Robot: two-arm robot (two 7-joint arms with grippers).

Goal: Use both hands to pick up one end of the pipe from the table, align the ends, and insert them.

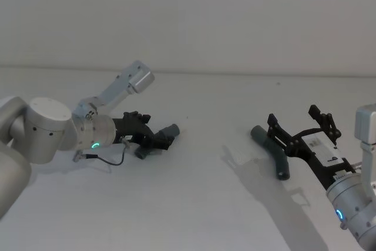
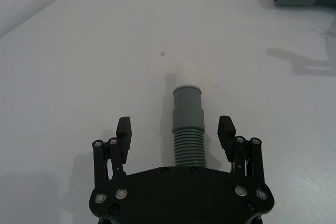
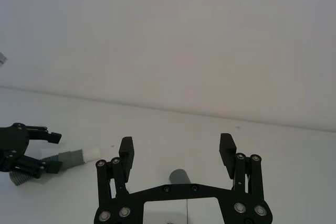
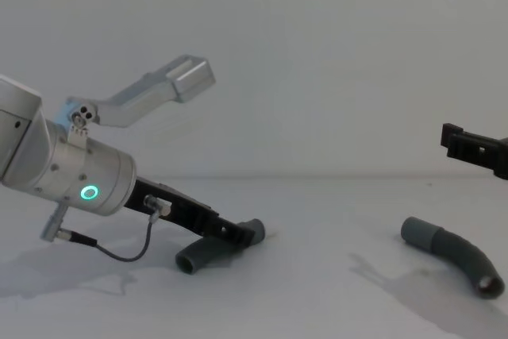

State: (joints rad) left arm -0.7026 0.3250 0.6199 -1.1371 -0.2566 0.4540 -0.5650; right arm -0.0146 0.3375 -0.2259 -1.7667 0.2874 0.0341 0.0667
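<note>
Nearest me, the black, blocky-fingered right gripper point(image 3: 177, 144) hangs above the counter point(image 1: 194, 216), a plain matte white-grey surface. Its jaws are apart and hold nothing. Under it lies the right hose piece point(image 1: 271, 151), short, curved, dark grey and ribbed, its smooth lighter grey cuff point(image 4: 418, 233) turned towards the left.

Further off on the left, the matching black left gripper point(image 2: 175, 127) sits low at the counter. Its jaws are apart either side of the ribs of the left hose piece point(image 2: 187, 148), not yet pinching. That piece's short white stub point(image 2: 187, 75) points right.

I judge both pieces light and bendy, with grippy ribs and slicker cuffs. I'd take each on the ribs just behind its cuff.
</note>
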